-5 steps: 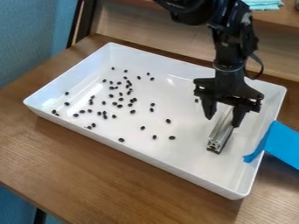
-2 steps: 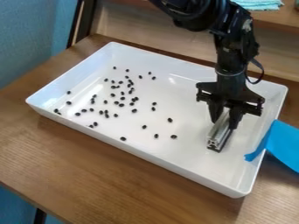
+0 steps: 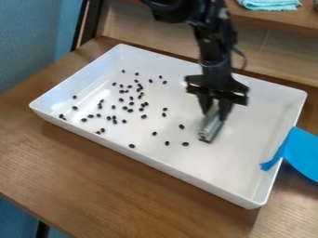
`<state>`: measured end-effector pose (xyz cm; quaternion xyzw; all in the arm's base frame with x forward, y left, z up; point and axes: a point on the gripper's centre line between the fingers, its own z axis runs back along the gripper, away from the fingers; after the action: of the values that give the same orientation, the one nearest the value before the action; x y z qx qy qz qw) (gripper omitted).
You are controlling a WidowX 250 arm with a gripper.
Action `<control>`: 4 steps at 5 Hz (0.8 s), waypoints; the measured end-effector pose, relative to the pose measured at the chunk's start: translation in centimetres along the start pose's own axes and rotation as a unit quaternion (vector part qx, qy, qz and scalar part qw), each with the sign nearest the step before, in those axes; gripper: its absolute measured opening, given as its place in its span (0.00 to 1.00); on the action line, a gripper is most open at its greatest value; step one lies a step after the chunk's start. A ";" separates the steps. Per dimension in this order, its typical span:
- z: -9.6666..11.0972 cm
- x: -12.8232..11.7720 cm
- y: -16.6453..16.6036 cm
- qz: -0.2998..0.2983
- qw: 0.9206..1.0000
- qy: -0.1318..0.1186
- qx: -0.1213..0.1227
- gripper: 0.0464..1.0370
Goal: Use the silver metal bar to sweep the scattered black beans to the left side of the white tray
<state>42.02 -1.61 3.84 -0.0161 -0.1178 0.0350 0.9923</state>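
Note:
The black gripper (image 3: 215, 110) hangs over the right half of the white tray (image 3: 205, 174), shut on a short silver metal profile bar (image 3: 210, 126). The bar's near end points toward the tray's front side; whether it touches the tray floor I cannot tell. Several small black beans (image 3: 143, 116) lie scattered over the left and middle of the tray, to the left of the bar. A few single ones, such as a bean (image 3: 185, 144), lie close to the bar's near end.
Raised walls surround the tray on a brown wooden table (image 3: 124, 195). Blue tape (image 3: 297, 151) is stuck over the tray's right wall. A light blue cloth (image 3: 270, 4) lies on a wooden surface behind. A blue wall stands at the left.
The gripper's fingers closed on the metal bar. Gripper and bar then moved left from the tray's right part, toward the beans.

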 end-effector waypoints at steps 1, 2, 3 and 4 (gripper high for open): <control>0.6 -0.6 3.4 0.008 1.000 0.021 -0.004 0.33; 1.3 -1.6 7.3 0.034 0.998 0.046 -0.011 0.33; 1.7 -2.5 9.8 0.043 0.997 0.064 -0.019 0.33; 1.9 -3.1 12.3 0.047 0.996 0.067 -0.023 0.33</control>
<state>37.73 10.43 4.46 -0.0466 -0.0510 0.0777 0.9946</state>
